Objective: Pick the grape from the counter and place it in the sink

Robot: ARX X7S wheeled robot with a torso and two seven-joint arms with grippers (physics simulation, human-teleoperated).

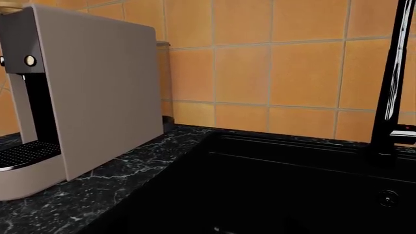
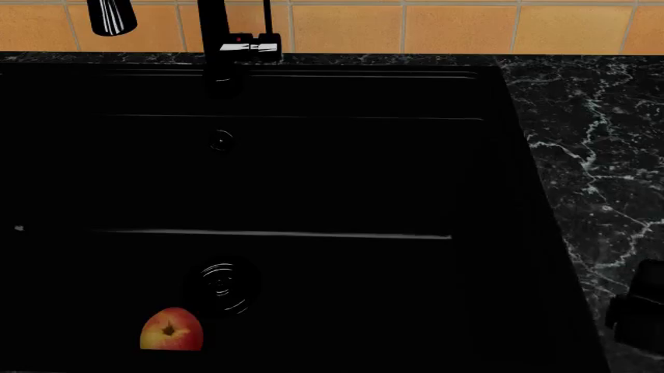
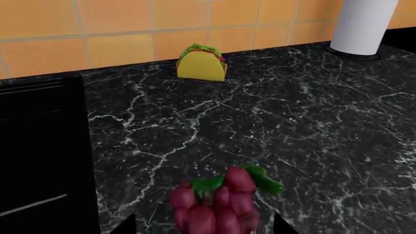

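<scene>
The sink [image 2: 311, 179], a wide rectangular basin of glossy black, is taking up most of the head view, and everything else is placed here against it. The counter [image 3: 260, 122], black stone with white marble veining, is running along the sink's right side and behind its rim, with a band of orange square wall tiles [image 1: 273, 63] rising behind the sink. Off the sink's left edge, in the left wrist view, a boxy beige coffee machine [image 1: 97, 92] with a dark ribbed drip tray is standing on the counter. A tall, shiny black faucet [image 2: 223, 39] is rising at the sink's back rim. On the counter to the right of the sink and far back, a white cylinder [image 3: 364, 24] is standing upright on a dark base. Also to the right of the sink, close to the tiles, a yellow taco-shaped wedge [image 3: 202, 63] with green filling is sitting upright.

Inside the sink, a round ribbed drain [image 2: 220, 281] is lying in the floor, and a smooth orange-red peach [image 2: 171, 329] is resting just beside it.

The grape [image 3: 221, 202], a lumpy bunch of dark pink-red globes with green leaves, is lying on the counter just right of the sink's edge. The right gripper [image 3: 204, 226] is showing two dark fingertips [image 3: 123, 226] spread wide on either side of the bunch, not visibly touching it. The left gripper is not appearing in any view.
</scene>
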